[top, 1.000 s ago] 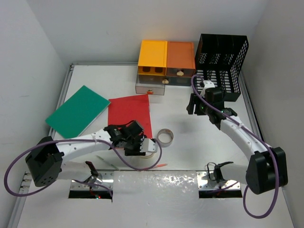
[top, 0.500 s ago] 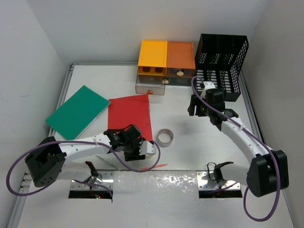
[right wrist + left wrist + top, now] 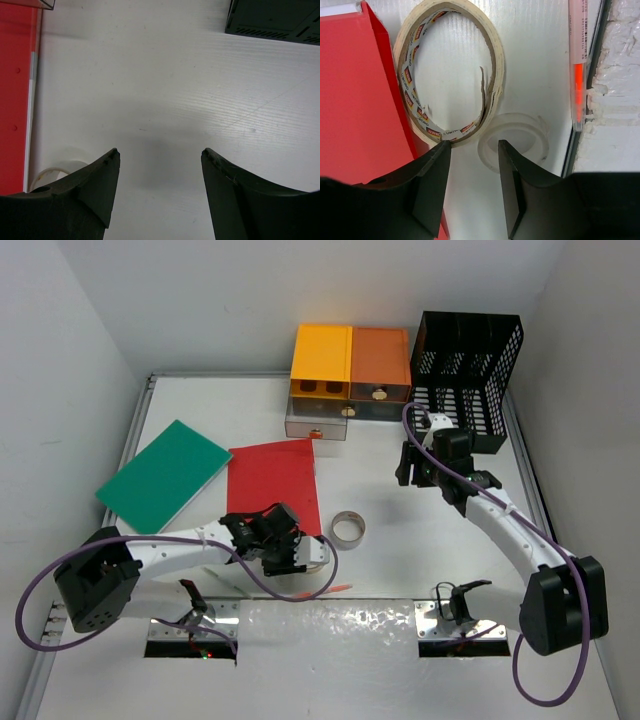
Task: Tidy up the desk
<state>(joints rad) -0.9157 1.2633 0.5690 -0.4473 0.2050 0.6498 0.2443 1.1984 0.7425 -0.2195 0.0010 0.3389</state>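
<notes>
My left pincer hangs spread over the masking tape roll and a clear tape ring, flanked by a red folder and an orange pen. My right pincer gapes above the desk.

Lighting is bright, diffuse, from overhead. Shadows on the desk are soft. Speckled glare covers the crinkled foil strip at its near edge.

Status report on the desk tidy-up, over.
Left gripper open, low over masking tape roll and clear tape roll. Right gripper open, empty, above bare desk. Red folder close beside left finger; pen at the edge.
</notes>
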